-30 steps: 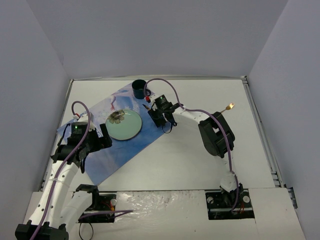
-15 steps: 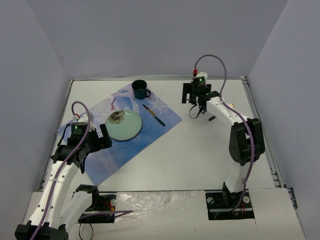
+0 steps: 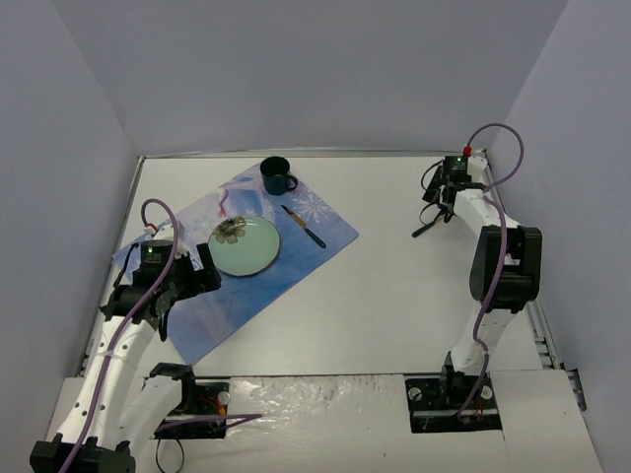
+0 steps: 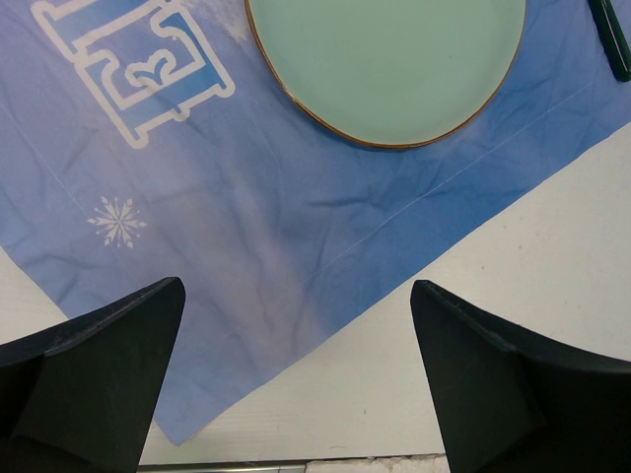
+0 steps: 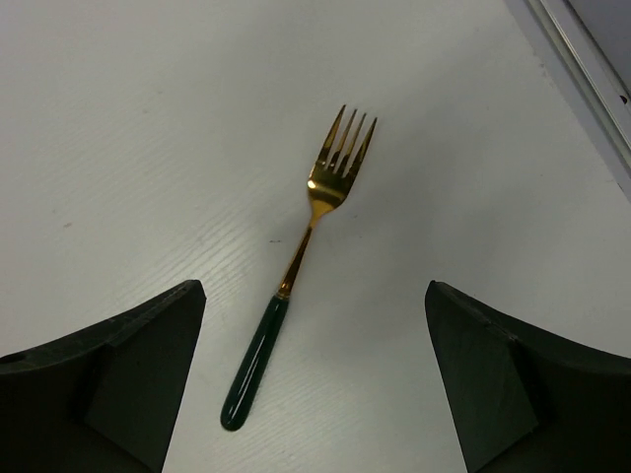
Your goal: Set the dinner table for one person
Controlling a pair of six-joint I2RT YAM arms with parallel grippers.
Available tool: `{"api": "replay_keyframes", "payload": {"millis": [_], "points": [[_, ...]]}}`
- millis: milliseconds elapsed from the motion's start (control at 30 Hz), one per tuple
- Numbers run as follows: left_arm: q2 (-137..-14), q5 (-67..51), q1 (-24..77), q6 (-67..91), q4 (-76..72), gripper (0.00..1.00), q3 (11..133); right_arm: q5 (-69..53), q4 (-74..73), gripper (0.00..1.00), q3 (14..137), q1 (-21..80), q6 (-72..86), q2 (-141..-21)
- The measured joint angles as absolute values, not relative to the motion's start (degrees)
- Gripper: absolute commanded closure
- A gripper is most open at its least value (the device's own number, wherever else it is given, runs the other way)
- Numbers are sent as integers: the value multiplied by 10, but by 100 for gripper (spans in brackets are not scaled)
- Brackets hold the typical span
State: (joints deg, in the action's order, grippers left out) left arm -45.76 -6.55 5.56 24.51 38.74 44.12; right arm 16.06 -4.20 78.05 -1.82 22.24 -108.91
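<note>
A: Log change at right gripper (image 5: 315, 389): gone from mat (image 3: 286, 268), now hanging over fork (image 5: 308, 258) at far right, fingers spread wide, gripping nothing.
B: Knife (image 3: 304, 227)?
A: Lying on mat just right of plate (image 3: 244, 246), mug (image 3: 276, 176) beyond. Looks placed; probably leaves fork as next pick.
B: Left gripper (image 4: 296, 394)?
A: Wide open, empty, above mat's near edge by plate.
B: Table (image 3: 394, 315)?
A: Spreads under everything. Carries fork bare near right rim, well apart from mat.

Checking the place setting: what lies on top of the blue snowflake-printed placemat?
A round pale-green plate, a dark mug and a green-handled utensil. The left arm hides the mat's left edge.
</note>
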Motion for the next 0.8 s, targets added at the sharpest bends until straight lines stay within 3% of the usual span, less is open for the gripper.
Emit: {"api": "replay_keyframes", "payload": {"millis": [333,733,800], "points": [[-458,-65,56,245,388,3,441,157,-41,32,822,-29,249,-1199],[-458,-63,56,245,388,3,441,145,-35,96,825,-28,269,-1208],[-458,-63,56,245,388,3,441,144,-30,100,822,-27,270,-1208]]}}
